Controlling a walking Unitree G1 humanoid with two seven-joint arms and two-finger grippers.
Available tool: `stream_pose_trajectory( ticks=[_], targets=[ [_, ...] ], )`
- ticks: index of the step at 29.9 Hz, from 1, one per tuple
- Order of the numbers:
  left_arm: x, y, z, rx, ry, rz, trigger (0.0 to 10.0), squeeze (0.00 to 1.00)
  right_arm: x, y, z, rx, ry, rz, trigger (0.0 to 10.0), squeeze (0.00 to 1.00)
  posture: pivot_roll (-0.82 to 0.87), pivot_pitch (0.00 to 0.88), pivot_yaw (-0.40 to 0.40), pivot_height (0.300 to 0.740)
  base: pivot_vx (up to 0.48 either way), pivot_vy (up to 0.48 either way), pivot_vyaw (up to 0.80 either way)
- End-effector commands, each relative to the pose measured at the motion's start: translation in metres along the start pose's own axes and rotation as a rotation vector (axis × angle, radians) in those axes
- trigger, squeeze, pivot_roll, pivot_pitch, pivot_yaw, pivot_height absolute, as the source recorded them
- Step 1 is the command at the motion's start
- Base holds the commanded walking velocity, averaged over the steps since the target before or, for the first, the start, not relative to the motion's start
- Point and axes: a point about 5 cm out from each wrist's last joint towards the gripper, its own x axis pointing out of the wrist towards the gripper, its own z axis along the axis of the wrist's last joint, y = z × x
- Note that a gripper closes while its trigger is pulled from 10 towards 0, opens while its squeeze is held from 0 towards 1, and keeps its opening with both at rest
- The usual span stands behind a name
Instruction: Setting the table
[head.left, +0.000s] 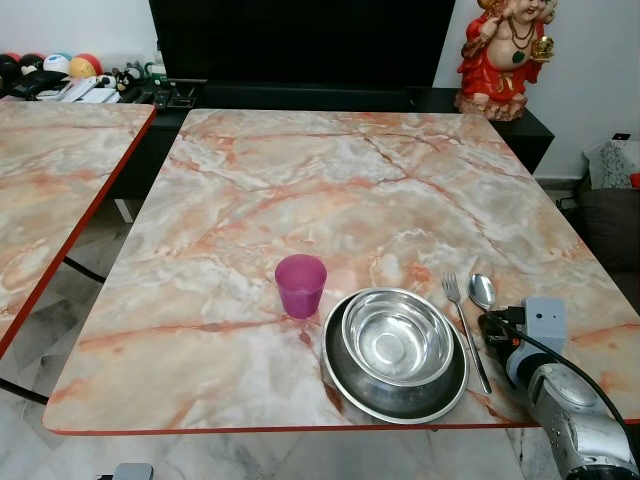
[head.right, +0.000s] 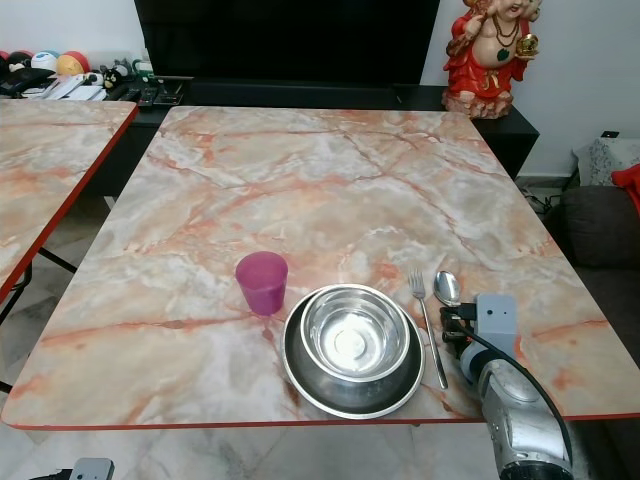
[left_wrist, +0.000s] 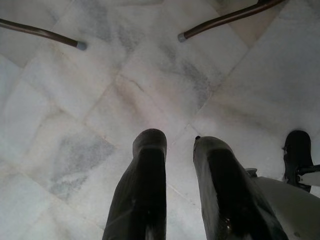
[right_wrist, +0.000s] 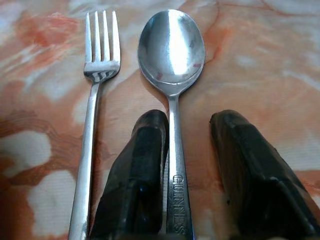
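A steel spoon (right_wrist: 171, 45) and a fork (right_wrist: 100, 45) lie side by side on the marble table (head.left: 330, 170), just right of a steel bowl (head.left: 397, 338) that sits in a steel plate (head.left: 345, 385). A purple cup (head.left: 301, 285) stands upright to the left of the plate. My right gripper (right_wrist: 187, 120) is low over the table's front right corner. It is open, its fingers (right_wrist: 135, 175) straddling the spoon's handle, which rests flat on the table. My left gripper (left_wrist: 180, 145) hangs open over the floor, holding nothing.
A second marble table (head.left: 50, 180) stands close on the left with a narrow gap between. A black cabinet (head.left: 300, 95) and a red statue (head.left: 500, 55) are behind the table. A dark sofa (head.left: 610, 220) is at the right. Table legs (left_wrist: 220, 20) cross the tiled floor.
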Motion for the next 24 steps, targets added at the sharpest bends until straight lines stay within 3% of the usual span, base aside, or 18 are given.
stream_pose_trajectory(
  ticks=[1,14,24],
  targets=[
    [-0.002,0.001,-0.006,0.011,0.025,-0.001,10.0,0.00,-0.001,0.008,-0.016,0.039,0.063,0.046,10.0,0.00,0.03,0.122,-0.005,0.740,0.000,0.000,0.00],
    [-0.002,0.001,-0.005,0.012,0.025,-0.001,10.0,0.00,-0.003,0.007,-0.010,0.025,0.029,0.043,10.0,0.00,0.03,0.121,-0.005,0.740,0.000,0.000,0.00],
    [-0.002,0.001,-0.006,0.014,0.027,-0.003,10.0,0.00,-0.003,0.008,0.016,0.007,-0.100,0.033,10.0,0.00,0.03,0.114,-0.004,0.740,0.000,0.000,0.00]
  ],
)
